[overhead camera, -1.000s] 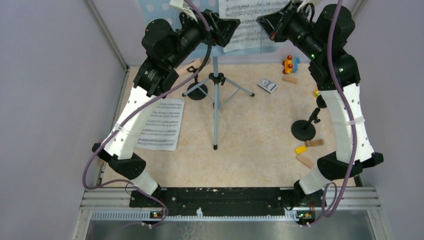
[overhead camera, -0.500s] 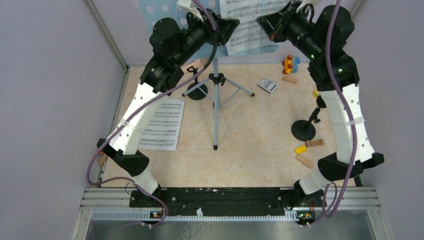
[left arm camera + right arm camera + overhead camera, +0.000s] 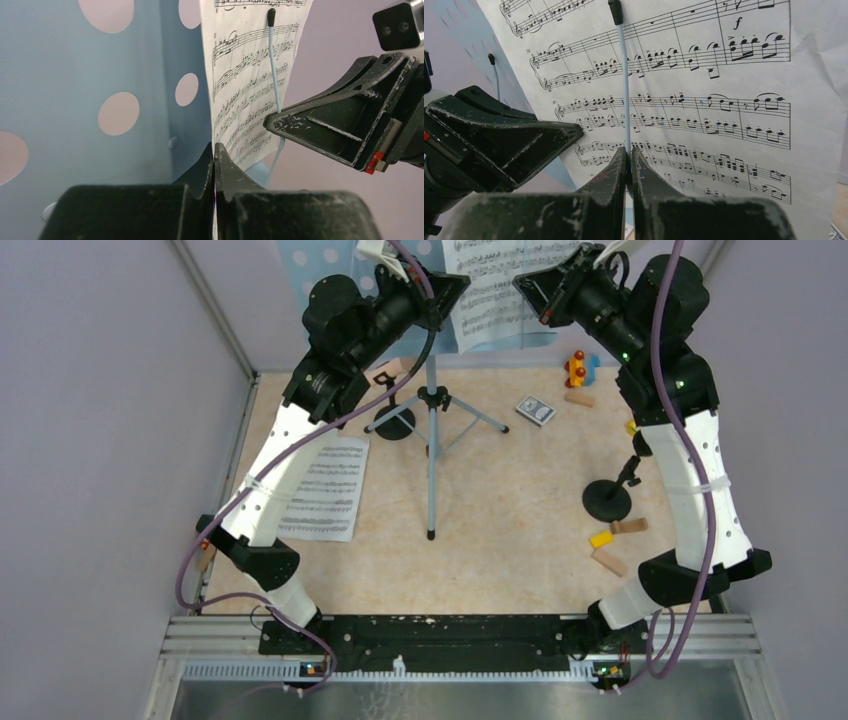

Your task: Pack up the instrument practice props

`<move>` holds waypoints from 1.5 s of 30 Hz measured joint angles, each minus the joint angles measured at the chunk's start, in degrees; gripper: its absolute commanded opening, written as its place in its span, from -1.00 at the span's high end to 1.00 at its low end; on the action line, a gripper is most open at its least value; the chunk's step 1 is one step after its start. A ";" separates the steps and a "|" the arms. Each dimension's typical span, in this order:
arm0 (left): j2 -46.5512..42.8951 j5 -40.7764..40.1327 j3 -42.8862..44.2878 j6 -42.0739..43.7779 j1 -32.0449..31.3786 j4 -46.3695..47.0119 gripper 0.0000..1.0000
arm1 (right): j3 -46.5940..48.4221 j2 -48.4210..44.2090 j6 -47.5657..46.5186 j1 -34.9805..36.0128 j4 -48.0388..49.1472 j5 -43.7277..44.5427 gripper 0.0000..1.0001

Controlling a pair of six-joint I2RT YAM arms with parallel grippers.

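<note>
light: bright, even | shadows: soft, faint | glare: none | wrist views: near fingers [image 3: 200, 175] blurred

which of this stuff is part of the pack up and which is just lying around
Job:
music rack
racked page
loose page
mic holders

Lying about:
toy blocks
card box

R gripper [image 3: 629, 150] at bottom centre, fingers nearly together w/ thin light-blue retainer wire [image 3: 625, 85] between them. The wire is black-tipped and runs upright over sheet-music page [image 3: 724, 90]. L gripper [image 3: 574, 134] comes in from left, tip at page's left edge. Light-blue music rack [image 3: 464, 25] sits top left behind page, w/ 2nd black-tipped wire [image 3: 494, 75] on it.
</note>
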 measured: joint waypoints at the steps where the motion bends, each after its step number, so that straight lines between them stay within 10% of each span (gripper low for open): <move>1: 0.00 -0.04 0.00 0.02 0.00 0.00 1.00 | -0.31 -0.11 -0.09 0.00 0.24 0.02 1.00; 27: -9.46 -8.22 -6.84 3.93 1.16 -1.90 1.00 | -14.97 -6.49 -4.09 0.00 15.34 1.14 1.00; 45: -46.36 -28.98 -27.28 8.57 1.31 -12.37 1.00 | -16.52 -7.17 -4.13 0.00 16.63 1.40 0.73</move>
